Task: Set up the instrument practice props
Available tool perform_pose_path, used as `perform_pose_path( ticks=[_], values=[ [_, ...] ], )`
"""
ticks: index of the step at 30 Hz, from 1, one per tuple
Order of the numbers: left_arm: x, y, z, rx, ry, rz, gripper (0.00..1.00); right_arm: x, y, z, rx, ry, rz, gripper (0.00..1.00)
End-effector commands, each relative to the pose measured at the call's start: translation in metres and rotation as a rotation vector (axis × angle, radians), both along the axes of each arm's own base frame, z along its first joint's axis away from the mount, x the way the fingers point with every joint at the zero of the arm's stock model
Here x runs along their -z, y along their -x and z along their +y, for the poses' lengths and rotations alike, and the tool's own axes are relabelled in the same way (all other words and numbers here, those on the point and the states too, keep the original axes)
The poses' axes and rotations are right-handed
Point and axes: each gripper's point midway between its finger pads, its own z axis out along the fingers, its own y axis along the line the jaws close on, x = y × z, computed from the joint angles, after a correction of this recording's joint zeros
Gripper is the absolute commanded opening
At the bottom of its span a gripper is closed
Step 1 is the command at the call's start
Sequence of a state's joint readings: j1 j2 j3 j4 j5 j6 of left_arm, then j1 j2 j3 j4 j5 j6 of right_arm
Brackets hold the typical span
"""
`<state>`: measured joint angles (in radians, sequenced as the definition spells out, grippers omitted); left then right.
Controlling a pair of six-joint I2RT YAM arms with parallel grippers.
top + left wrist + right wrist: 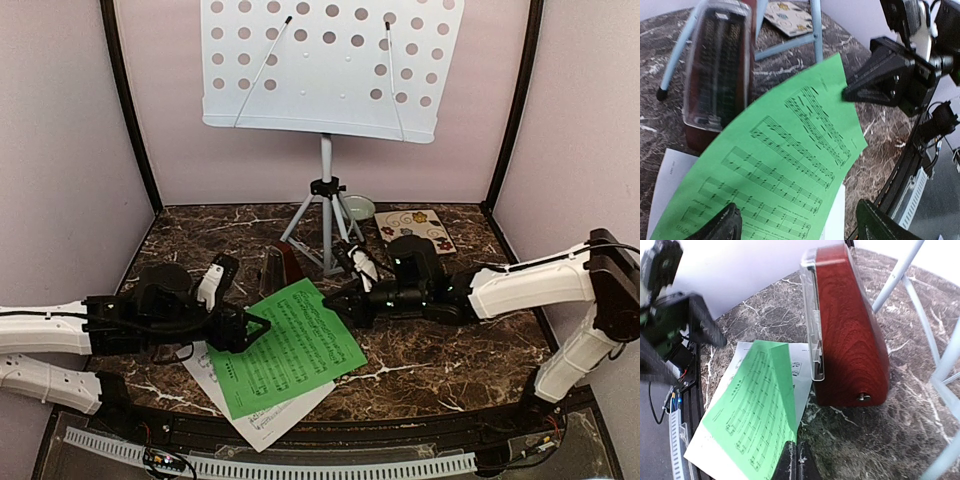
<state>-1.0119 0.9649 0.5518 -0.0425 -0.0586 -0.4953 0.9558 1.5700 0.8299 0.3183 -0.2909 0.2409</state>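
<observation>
The white hole-punched music-stand desk [320, 65] stands at the back on pale tripod legs [326, 225]. The dark red-brown metronome [283, 268] with its clear cover stands left of the legs. A green music sheet [290, 345] lies partly over a white sheet [268, 420] at the front middle. My right gripper [335, 303] is shut on the green sheet's far right edge, which is lifted and curled [775, 390]. My left gripper [258, 327] is open, its jaws wide apart over the green sheet's left side [785, 150]. The metronome also shows in both wrist views [715, 65] [850, 330].
A small pale-green bowl [357, 207] and a flower-patterned tile [415, 228] sit behind the tripod at the back right. Pink walls close in the dark marble table [450, 350] on three sides. A black rail [300, 440] runs along the near edge.
</observation>
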Motion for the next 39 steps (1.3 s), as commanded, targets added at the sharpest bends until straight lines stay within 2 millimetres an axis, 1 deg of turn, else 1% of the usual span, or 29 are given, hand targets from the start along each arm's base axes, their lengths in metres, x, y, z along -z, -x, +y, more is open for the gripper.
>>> perform_pose_path(
  ticks=[1,3,5,7,9,11,12,14,18,21,22,25,29,34,39],
  values=[
    [-0.019,-0.017,0.036,-0.142,0.015,-0.103,0.86,-0.030,0.002,-0.014,0.011,-0.050,-0.138,0.00],
    [-0.027,-0.022,0.046,-0.176,0.045,-0.115,0.88,-0.041,0.004,-0.021,0.022,-0.071,-0.173,0.00],
    [-0.028,-0.027,0.054,-0.206,0.053,-0.108,0.90,-0.053,0.006,-0.028,0.034,-0.097,-0.209,0.00],
    [-0.024,-0.032,0.060,-0.230,0.056,-0.087,0.90,-0.063,0.008,-0.035,0.040,-0.124,-0.243,0.00],
    [-0.016,-0.036,0.064,-0.248,0.067,-0.054,0.90,-0.074,0.012,-0.042,0.040,-0.150,-0.283,0.00],
    [-0.013,-0.042,0.067,-0.265,0.107,-0.042,0.90,-0.080,0.017,-0.048,0.031,-0.159,-0.319,0.00],
    [-0.007,-0.042,0.068,-0.261,0.123,-0.042,0.90,-0.082,0.020,-0.051,0.021,-0.161,-0.337,0.00],
    [-0.004,-0.044,0.069,-0.245,0.177,-0.065,0.90,-0.086,0.026,-0.055,0.000,-0.163,-0.373,0.00],
    [-0.007,-0.046,0.073,-0.250,0.265,-0.142,0.90,-0.093,0.036,-0.064,-0.033,-0.172,-0.437,0.00],
    [0.004,-0.048,0.077,-0.265,0.286,-0.168,0.89,-0.099,0.040,-0.070,-0.039,-0.187,-0.465,0.00],
    [0.009,-0.047,0.076,-0.260,0.297,-0.172,0.89,-0.101,0.042,-0.071,-0.044,-0.195,-0.471,0.00],
    [0.015,-0.045,0.067,-0.213,0.342,-0.189,0.88,-0.106,0.047,-0.071,-0.065,-0.215,-0.479,0.00],
    [0.021,-0.046,0.057,-0.145,0.299,-0.242,0.87,-0.105,0.053,-0.070,-0.098,-0.220,-0.479,0.00],
    [0.011,-0.046,0.040,-0.012,0.280,-0.356,0.85,-0.108,0.058,-0.070,-0.125,-0.232,-0.487,0.00],
    [0.012,-0.053,0.041,0.008,0.278,-0.403,0.83,-0.114,0.063,-0.070,-0.149,-0.251,-0.494,0.00]
  ],
)
